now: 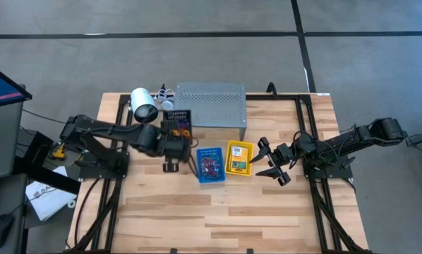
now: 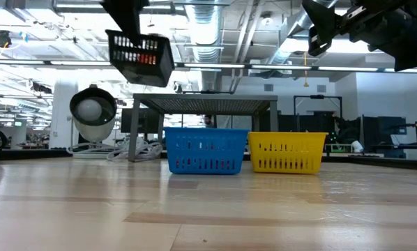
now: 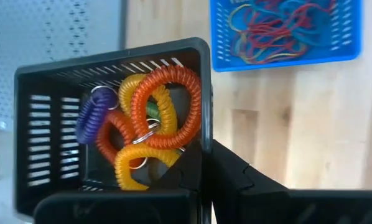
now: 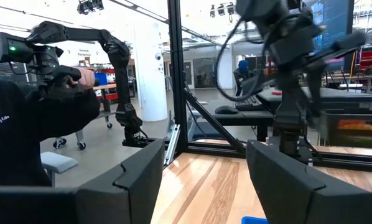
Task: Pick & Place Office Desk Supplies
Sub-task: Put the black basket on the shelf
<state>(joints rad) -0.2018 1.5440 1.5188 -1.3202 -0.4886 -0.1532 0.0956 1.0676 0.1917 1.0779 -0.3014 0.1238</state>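
A black slotted basket (image 2: pixel 140 56) hangs in the air above the table's left half with my left gripper (image 3: pixel 201 186) shut on it. In it lie orange, yellow and purple coiled bands (image 3: pixel 150 121). A blue basket (image 1: pixel 211 166) with thin rubber-band loops (image 3: pixel 279 28) stands on its base at the table's middle. Beside it stands a yellow basket (image 1: pixel 240 157) with a yellow-and-green box inside. My right gripper (image 1: pixel 271 162) hovers open to the right of the yellow basket, with nothing between its fingers. My left gripper pinches one side wall of the black basket at its rim (image 3: pixel 206 146), one finger inside the basket and one outside. The fingers come slanting down from above. The basket is lifted clear of the table and hangs tilted below them.
A grey perforated metal shelf (image 1: pixel 211 104) stands behind the baskets, and a white cylinder with a dark end (image 1: pixel 144 104) lies to its left. Bare wood (image 1: pixel 218 219) stretches along the near half of the table. A person in a dark sleeve (image 4: pixel 30 124) shows beyond the table.
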